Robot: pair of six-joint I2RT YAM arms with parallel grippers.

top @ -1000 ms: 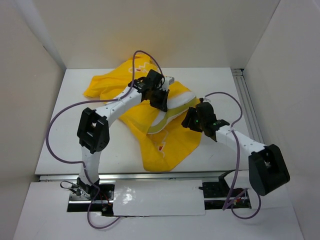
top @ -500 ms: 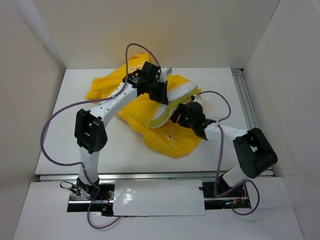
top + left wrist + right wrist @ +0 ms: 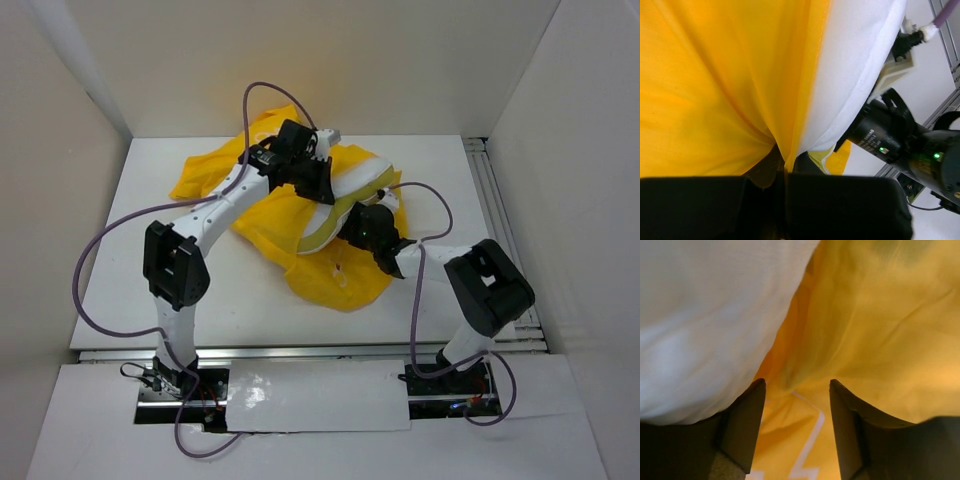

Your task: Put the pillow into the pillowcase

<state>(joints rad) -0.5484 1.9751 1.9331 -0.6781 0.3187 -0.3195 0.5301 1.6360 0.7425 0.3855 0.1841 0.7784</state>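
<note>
Top view: the pillowcase [image 3: 345, 285] lies crumpled on the white tabletop [image 3: 250, 310], centre to far side, with 1 lobe reaching far-left and another bulging toward the near edge. No print can be read from above beyond a small mark on the near lobe and some white print on the far-left part.

The pillow [image 3: 358, 183] shows as 1 white strip among the yellow folds. Its visible long axis runs diagonally, from far-right down to near-left. A thin yellowish-green edge follows its near side. Yellow cloth covers its left portion; how much of it sits inside the case cannot be told.

The left end effector [image 3: 320, 188] sits over the far-left side of the white strip. In the left wrist view, the left end effector [image 3: 785, 175] is pressed together on a gathered fold of the pillowcase [image 3: 715, 75], the cloth fanning away from the pinch. The pillow [image 3: 855, 65] lies just beside that fold, on the right.

The right end effector [image 3: 365, 228] sits at the near side of the strip, close to the left one. In the right wrist view, the right end effector [image 3: 797, 425] is spread, gripping nothing. Past the gap lies the pillowcase [image 3: 880, 315], with the pillow [image 3: 700, 315] to the upper left, against the left finger.
</note>
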